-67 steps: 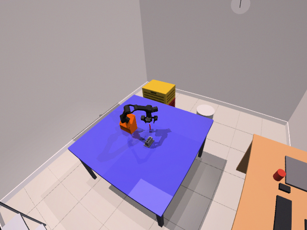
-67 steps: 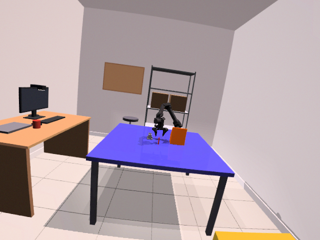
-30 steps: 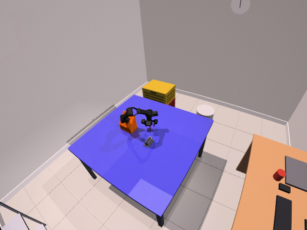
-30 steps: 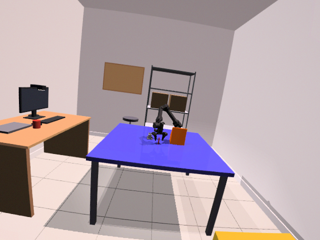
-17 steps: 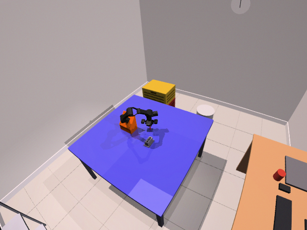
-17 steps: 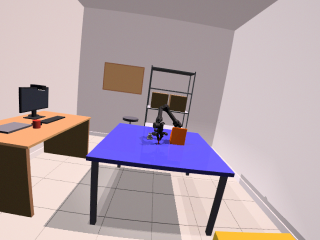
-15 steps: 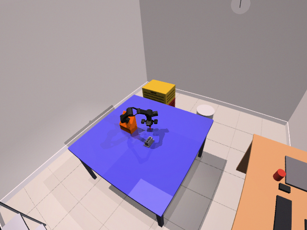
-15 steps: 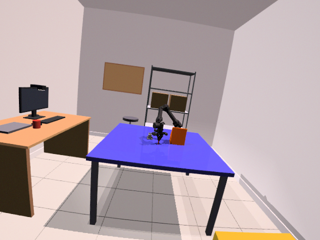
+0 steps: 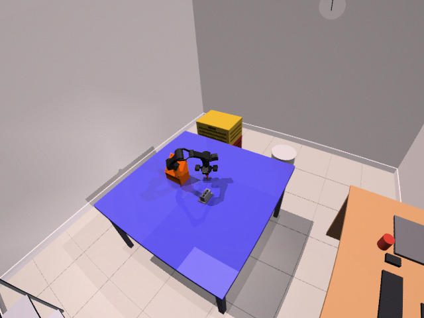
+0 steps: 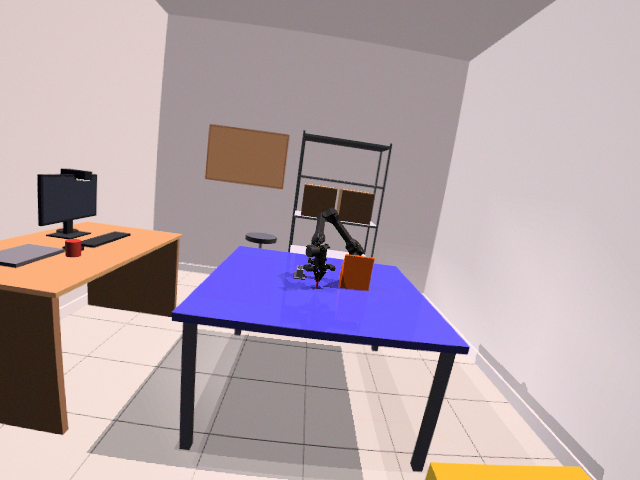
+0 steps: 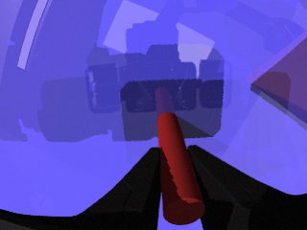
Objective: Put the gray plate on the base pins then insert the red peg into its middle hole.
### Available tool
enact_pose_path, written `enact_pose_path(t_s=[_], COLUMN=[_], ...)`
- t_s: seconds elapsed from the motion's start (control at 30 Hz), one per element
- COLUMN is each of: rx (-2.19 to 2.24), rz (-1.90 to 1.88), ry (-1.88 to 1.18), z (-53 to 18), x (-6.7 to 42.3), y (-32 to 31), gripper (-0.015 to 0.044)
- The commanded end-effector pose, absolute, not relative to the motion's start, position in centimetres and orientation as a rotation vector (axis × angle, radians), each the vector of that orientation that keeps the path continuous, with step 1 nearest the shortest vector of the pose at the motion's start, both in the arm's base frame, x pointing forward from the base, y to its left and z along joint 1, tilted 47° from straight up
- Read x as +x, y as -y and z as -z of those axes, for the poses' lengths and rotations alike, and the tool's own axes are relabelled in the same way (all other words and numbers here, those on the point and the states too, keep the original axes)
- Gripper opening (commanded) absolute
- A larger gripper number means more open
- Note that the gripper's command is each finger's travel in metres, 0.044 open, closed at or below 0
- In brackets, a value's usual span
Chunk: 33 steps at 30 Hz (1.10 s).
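Observation:
The red peg (image 9: 207,177) (image 10: 316,284) (image 11: 176,150) is upright, with its lower end at the blue table top. My gripper (image 9: 207,173) (image 10: 318,279) (image 11: 173,154) points down and is shut on the peg, one black finger on each side. The peg's upper part reaches back between the fingers in the wrist view. The gray base (image 9: 202,201) (image 10: 299,277) stands on the table, apart from the gripper. The gray plate (image 9: 206,192) appears to be on top of it, with dark holes facing up; its exact seating is too small to tell. Neither shows in the wrist view.
The orange block (image 9: 177,172) (image 10: 356,272) under the arm's mount stands beside the gripper. The blue table (image 9: 164,218) (image 10: 310,315) bears the arm, peg and base. A yellow crate (image 9: 218,119) is beyond the table edge, and a brown desk (image 9: 356,218) (image 10: 124,248) stands apart.

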<state>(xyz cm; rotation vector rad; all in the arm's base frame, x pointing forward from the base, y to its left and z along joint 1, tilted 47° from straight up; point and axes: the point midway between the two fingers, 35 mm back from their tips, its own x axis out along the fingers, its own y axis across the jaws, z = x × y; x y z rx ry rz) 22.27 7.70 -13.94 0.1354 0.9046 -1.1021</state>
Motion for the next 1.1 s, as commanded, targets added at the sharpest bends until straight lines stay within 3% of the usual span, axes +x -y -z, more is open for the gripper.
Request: enact_pose_path(t_s=[0.0, 1.07], rx=[0.13, 0.124], rz=[1.1, 1.097], ry=[-0.904, -0.916], z=[13.9, 8.8], x=[22.3, 22.2], y=[-7.8, -12.9], gripper=[0.0, 0.0])
